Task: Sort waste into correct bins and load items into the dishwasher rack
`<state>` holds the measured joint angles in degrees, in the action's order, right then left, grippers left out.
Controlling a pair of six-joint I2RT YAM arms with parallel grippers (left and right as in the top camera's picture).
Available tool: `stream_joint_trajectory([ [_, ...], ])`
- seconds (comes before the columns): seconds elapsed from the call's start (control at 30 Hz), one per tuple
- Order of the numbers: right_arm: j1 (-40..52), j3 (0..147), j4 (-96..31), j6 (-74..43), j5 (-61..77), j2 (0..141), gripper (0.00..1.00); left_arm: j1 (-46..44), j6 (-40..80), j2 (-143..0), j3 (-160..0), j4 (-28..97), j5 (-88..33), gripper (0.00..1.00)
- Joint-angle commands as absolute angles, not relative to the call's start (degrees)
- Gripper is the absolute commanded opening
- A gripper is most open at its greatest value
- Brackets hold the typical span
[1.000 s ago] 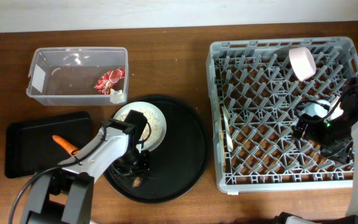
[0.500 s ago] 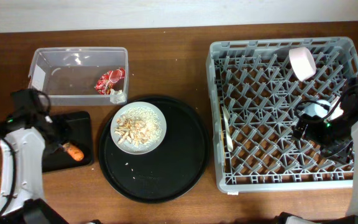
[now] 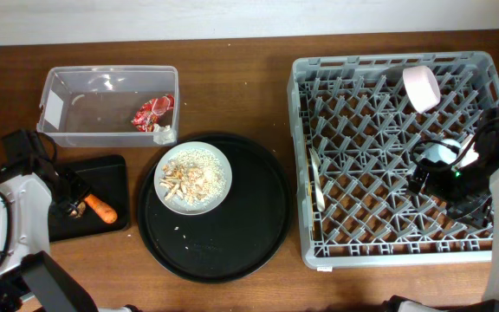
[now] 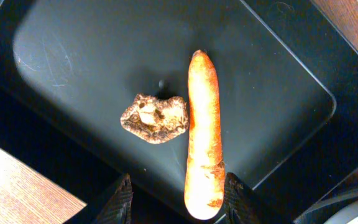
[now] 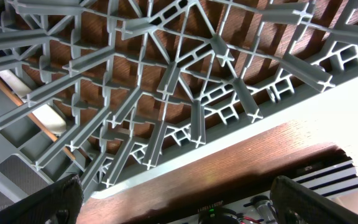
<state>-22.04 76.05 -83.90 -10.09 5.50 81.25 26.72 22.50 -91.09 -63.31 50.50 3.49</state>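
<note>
Left pincer (image 4: pixel 179 202): jaws apart and empty, hanging low over the shallow black tray (image 4: pixel 73 56), with the two fingers on either side of the carrot's near end.
Carrot piece (image 4: pixel 204 130): lies flat in that tray, released.
Brown bit (image 4: pixel 155 117): in the same tray, right against the carrot's side.
Wrapper (image 3: pixel 152 111): inside the clear tub (image 3: pixel 59 130), at its right end.
Food scraps (image 3: pixel 189 179): heaped on the white plate (image 3: pixel 225 166), which sits on the round black tray (image 3: pixel 258 217); a few crumbs lie loose on that tray.
Right pincer (image 5: pixel 179 205): spread wide, nothing between its fingers, poised over the lattice floor of the rack (image 3: pixel 379 234) near its right side.
Pink bowl (image 3: pixel 421 87): propped among the pegs at the rack's far side.
Stage: carrot and brown bit look sorted; the scraps and plate appear to be next.
Risk, lift-off: the fingers flank the carrot closely, so a sideways or tilted retreat could drag it, or nudge the brown bit, out over the tray's low rim.
Risk, plate: gripped at one edge and tipped, it could spill scraps onto the round tray or tabletop instead of into a bin.
Risk, wrong bin: the scraps probably belong with the carrot; tipping them into the tub would mix the waste.
Risk, rack: a loaded plate would carry food in.
</note>
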Motion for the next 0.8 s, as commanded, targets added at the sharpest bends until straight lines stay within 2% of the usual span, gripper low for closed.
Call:
stream_joint_trajectory([
  [0.0, -22.15, 76.07, -83.94, -9.65, 5.58, 80.60, 0.99, 26.89, 22.20, -91.50, -63.81, 50.63, 3.36, 0.48],
  [0.13, -22.15, 76.07, -83.92, -9.65, 5.61, 80.60, 0.99, 23.73, 19.25, -91.48, -63.88, 51.51, -3.11, 0.48],
  [0.33, -22.15, 76.07, -83.70, -9.67, 5.61, 80.60, 0.99, -0.19, 17.89, -91.15, -64.84, 49.65, -3.92, 0.48],
  [0.4, -22.15, 76.07, -83.70, -9.67, 5.61, 80.60, 0.99, -8.14, 17.89, -91.15, -65.78, 45.95, -4.58, 0.45],
  [0.5, -22.15, 76.07, -83.70, -9.67, 5.61, 80.62, 0.99, -19.44, 19.46, -92.23, -65.87, 37.01, -4.73, 0.48],
  [0.63, -22.15, 76.07, -83.72, -9.67, 5.63, 80.62, 0.99, -22.52, 23.77, -97.41, -68.27, 33.21, -7.68, 0.51],
  [0.77, -22.15, 76.07, -83.77, -9.67, 5.63, 80.62, 0.99, -22.63, 24.45, -106.85, -76.42, 35.62, -9.63, 0.50],
])
